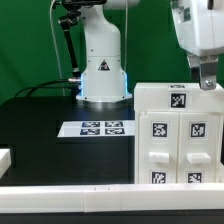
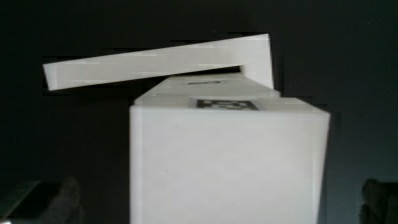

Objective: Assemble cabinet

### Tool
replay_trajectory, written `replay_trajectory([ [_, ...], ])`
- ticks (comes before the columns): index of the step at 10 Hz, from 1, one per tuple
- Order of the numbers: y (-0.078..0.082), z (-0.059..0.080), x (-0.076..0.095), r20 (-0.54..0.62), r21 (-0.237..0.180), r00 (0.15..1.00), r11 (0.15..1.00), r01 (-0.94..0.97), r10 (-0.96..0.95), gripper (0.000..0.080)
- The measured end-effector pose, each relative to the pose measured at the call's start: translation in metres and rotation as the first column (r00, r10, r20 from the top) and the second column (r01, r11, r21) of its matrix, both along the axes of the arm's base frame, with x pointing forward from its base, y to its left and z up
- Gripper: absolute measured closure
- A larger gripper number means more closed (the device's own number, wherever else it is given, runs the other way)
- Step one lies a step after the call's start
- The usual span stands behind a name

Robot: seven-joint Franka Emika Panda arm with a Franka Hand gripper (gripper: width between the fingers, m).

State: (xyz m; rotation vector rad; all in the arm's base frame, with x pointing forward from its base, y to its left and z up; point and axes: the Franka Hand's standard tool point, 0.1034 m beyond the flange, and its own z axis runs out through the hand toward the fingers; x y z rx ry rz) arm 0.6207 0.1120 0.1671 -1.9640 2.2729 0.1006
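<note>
The white cabinet (image 1: 178,135) stands at the exterior view's right, with black-and-white tags on its top and on its front drawer blocks. My gripper (image 1: 206,78) hangs above the right end of its top. In the wrist view the cabinet's white body (image 2: 231,160) fills the space between my fingers. A flat white panel (image 2: 160,65) lies slanted across its far end, beside a tag (image 2: 228,103). My gripper (image 2: 210,200) is open, and the dark fingertips (image 2: 36,200) sit wide on either side, clear of the cabinet walls.
The marker board (image 1: 95,128) lies on the black table in front of the robot base (image 1: 103,75). A long white rail (image 1: 90,195) runs along the front edge. A small white piece (image 1: 5,158) sits at the exterior view's left edge.
</note>
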Motion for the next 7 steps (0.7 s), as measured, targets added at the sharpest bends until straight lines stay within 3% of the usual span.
replay_trajectory([
  [7,0.0019,-0.0003,-0.0004,0.002,-0.001,1.0,1.0,-0.02,0.02,0.0003],
])
